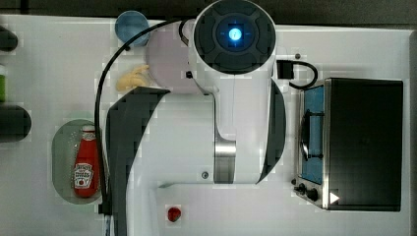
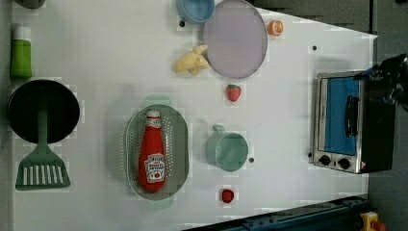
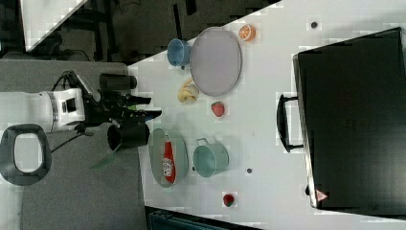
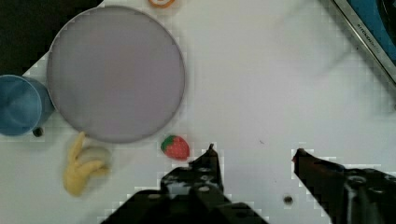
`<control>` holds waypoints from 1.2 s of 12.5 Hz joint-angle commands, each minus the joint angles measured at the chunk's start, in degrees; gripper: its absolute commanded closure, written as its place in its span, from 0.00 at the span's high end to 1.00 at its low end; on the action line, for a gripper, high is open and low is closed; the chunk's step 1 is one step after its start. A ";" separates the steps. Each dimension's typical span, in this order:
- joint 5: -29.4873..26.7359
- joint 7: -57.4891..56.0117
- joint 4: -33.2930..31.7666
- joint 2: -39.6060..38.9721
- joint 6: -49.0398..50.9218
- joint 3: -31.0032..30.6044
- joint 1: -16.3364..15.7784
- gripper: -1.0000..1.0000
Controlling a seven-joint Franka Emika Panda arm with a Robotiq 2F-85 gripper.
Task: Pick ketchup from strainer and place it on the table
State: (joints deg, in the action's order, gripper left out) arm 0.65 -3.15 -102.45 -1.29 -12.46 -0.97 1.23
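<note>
The ketchup (image 2: 152,156), a red squeeze bottle with a white cap, lies lengthwise in the pale green strainer (image 2: 179,159) on the white table (image 2: 106,53). The top view shows the ketchup (image 1: 86,167) and the strainer (image 1: 63,157) at the top view's left, beside the arm's black cable. My gripper (image 4: 254,151) is open with nothing between its fingers. It hangs above bare table near a strawberry (image 4: 176,147). In the right view the gripper (image 3: 151,107) is well apart from the ketchup (image 3: 168,162).
A teal cup (image 2: 227,150) stands beside the strainer, with a second strawberry (image 2: 227,195) near it. A lilac plate (image 2: 235,38), blue cup (image 2: 195,9), yellow banana-like item (image 2: 192,61) and orange slice (image 2: 275,27) lie beyond. A toaster oven (image 2: 344,120), black pan (image 2: 43,110), green spatula (image 2: 42,168) and green bottle (image 2: 20,53) flank the table.
</note>
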 commanded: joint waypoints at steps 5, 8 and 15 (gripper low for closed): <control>-2.85 -1.41 -6.31 13.35 6.62 -5.49 3.28 1.00; -2.85 -1.41 -6.31 12.05 6.08 -11.89 0.92 1.00; -2.76 -1.26 -7.20 4.60 -5.92 -30.82 -1.61 1.00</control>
State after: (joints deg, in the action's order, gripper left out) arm -1.57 -3.57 -109.11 1.95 -18.76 -31.08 1.17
